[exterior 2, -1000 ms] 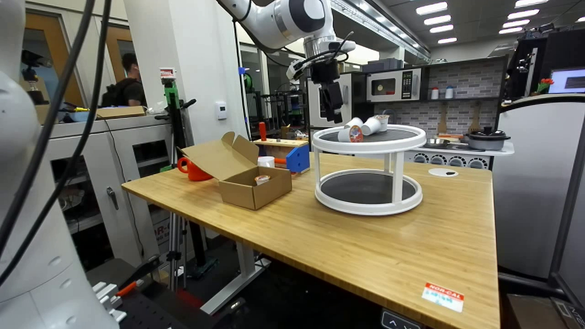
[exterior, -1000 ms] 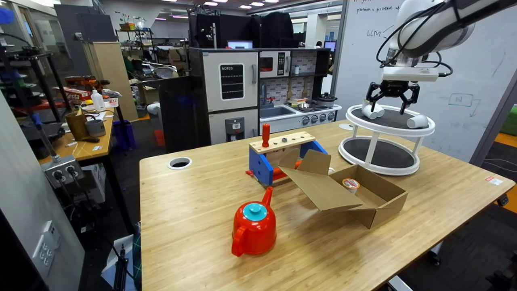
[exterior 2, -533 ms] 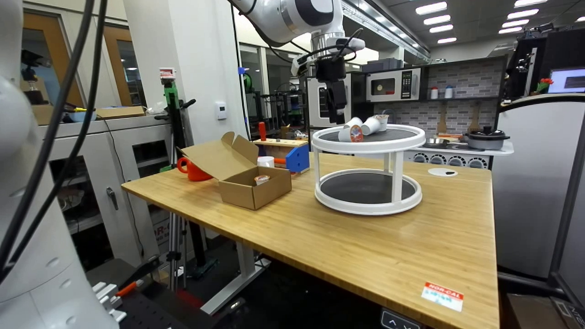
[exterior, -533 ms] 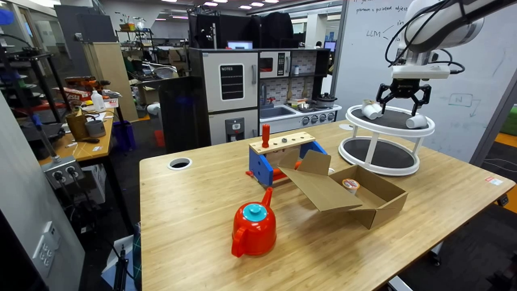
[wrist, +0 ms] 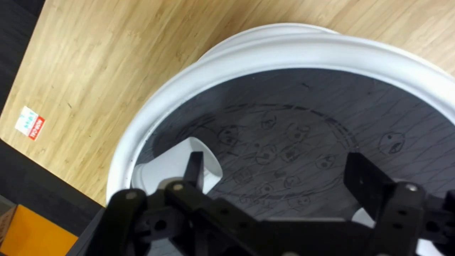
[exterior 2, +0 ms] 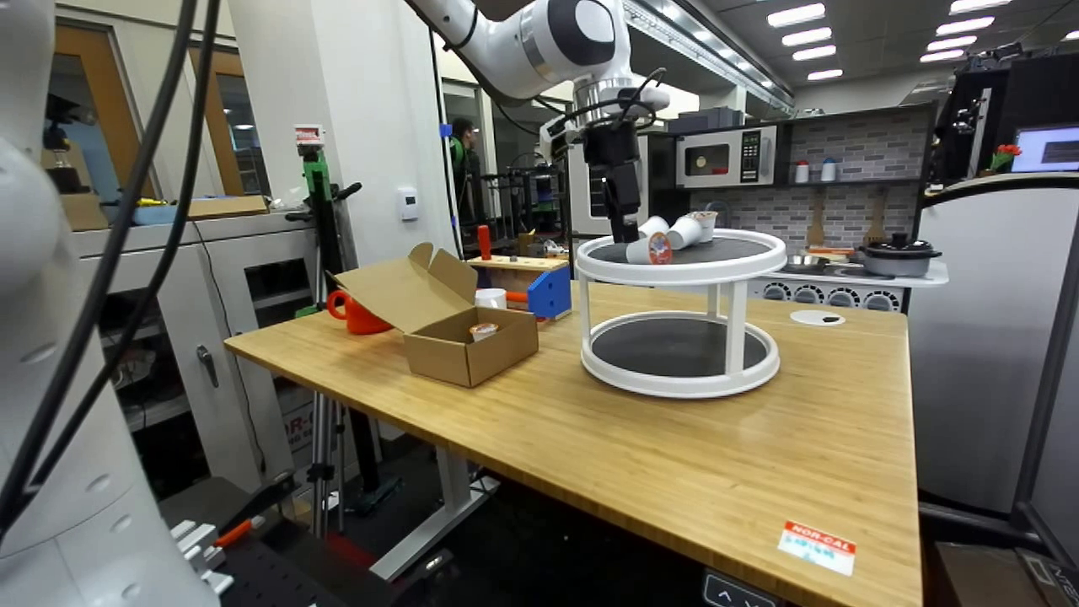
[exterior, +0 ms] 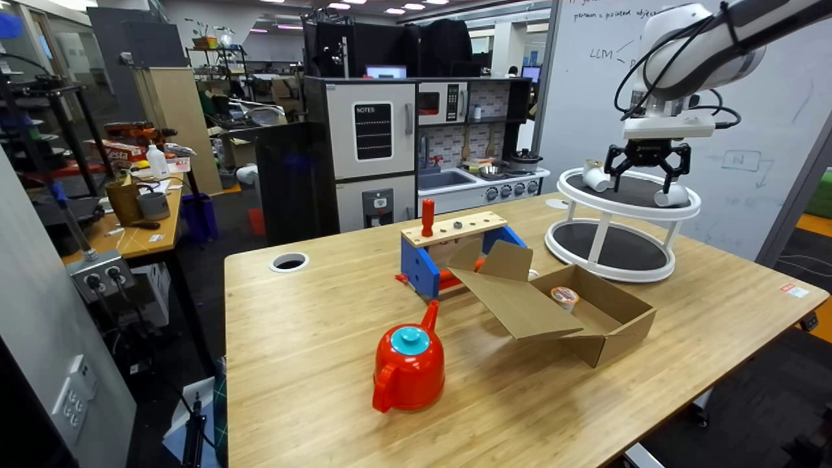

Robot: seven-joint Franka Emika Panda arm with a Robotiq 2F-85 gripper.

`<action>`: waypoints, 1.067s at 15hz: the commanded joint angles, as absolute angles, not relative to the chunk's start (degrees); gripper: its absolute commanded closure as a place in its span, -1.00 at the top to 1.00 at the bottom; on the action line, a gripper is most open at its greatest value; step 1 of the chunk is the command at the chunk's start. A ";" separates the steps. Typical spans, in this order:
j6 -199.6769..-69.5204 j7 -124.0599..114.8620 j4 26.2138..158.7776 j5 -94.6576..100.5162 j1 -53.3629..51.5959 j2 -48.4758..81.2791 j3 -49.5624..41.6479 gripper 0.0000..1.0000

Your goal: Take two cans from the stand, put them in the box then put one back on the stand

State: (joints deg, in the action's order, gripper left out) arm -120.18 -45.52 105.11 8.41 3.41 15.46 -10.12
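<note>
The second pick looks to be the step in hand: one can [exterior: 565, 296] sits lid-up in the box [exterior 2: 438, 357], while other cans [exterior 2: 687, 232] rest on the upper tier of the stand [exterior 2: 683, 275] (putting one back could leave much the same layout, so this is a guess). The gripper [exterior: 640, 188] hangs over that tier, fingers [wrist: 194, 165] spread wide and holding nothing; in the wrist view one finger crosses in front of a lone can [wrist: 163, 170] lying on its side by the rim, though I cannot tell if they touch. The next move probably calls for shifting until that can sits between the fingers, then lowering and closing without rolling it away. The wooden desk [exterior: 312, 364] also carries a red kettle [exterior: 409, 374] with a blue lid, well apart from the stand, and a toy workbench [exterior: 465, 231] near the box flaps; beyond are a play kitchen [exterior: 400, 166] and a whiteboard [exterior: 780, 117] with some writing on it
</note>
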 commanded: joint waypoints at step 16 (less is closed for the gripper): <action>-119.99 -41.98 103.21 11.27 2.61 10.53 -8.14 1.00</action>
